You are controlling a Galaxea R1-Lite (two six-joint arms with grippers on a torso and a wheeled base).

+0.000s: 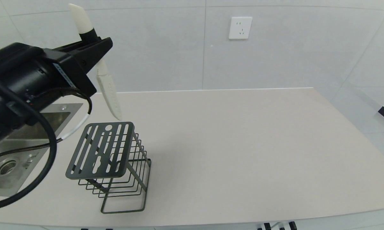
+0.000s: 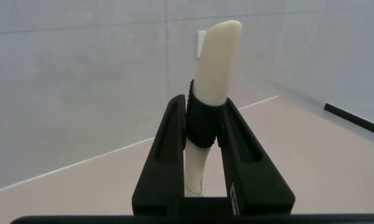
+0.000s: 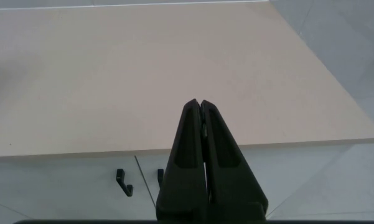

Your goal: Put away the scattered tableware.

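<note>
Arm on the left is raised over the bench's [image 1: 243, 143] far left, its left hand [image 1: 97, 48] clamped on a knife [image 1: 109, 94]. The cream handle points up and the pale blade slants down, tip just above the slotted rack's [image 1: 99, 150] far edge. The left wrist view shows fingers [image 2: 174, 130] pinching the knife's black collar. The right hand [image 3: 201, 109], pressed together, hangs over the bench's near edge.
</note>
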